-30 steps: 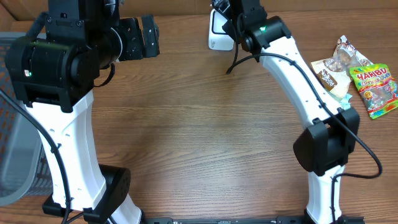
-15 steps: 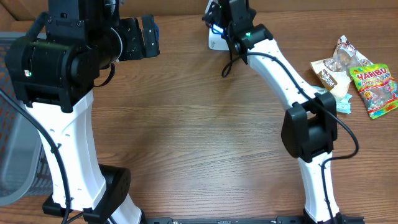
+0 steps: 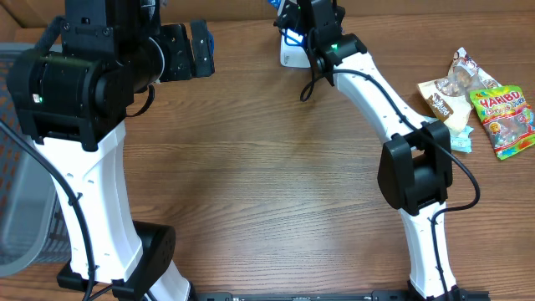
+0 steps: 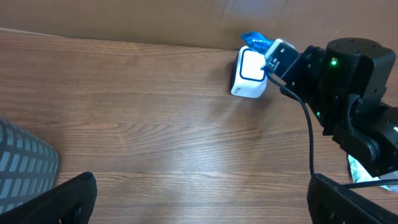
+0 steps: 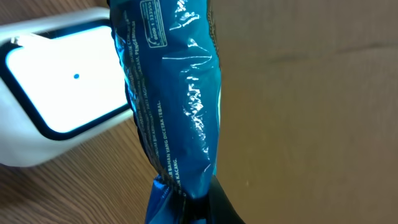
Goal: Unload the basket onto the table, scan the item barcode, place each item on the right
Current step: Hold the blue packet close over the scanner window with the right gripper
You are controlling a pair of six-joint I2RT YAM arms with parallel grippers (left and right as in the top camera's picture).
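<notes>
Packet (image 5: 177,118) of blue foil pinched in right tool (image 5: 189,208), upright just beside white scanner (image 5: 56,99), left tool (image 4: 202,202) spread wide

Light falling even & diffuse on bench (image 3: 251,167), shadows lying faint. Scanner window (image 5: 56,87) glowing white, nr overexposed. Glare streaking down blue pkt (image 5: 180,106); close-up looking slightly soft.

The left arm (image 3: 84,192) rises upright, wrist bent forward, jaws spread wide and empty. The right arm (image 3: 380,92) stretches far forward, jaws clamped on a blue packet (image 5: 177,99).
</notes>
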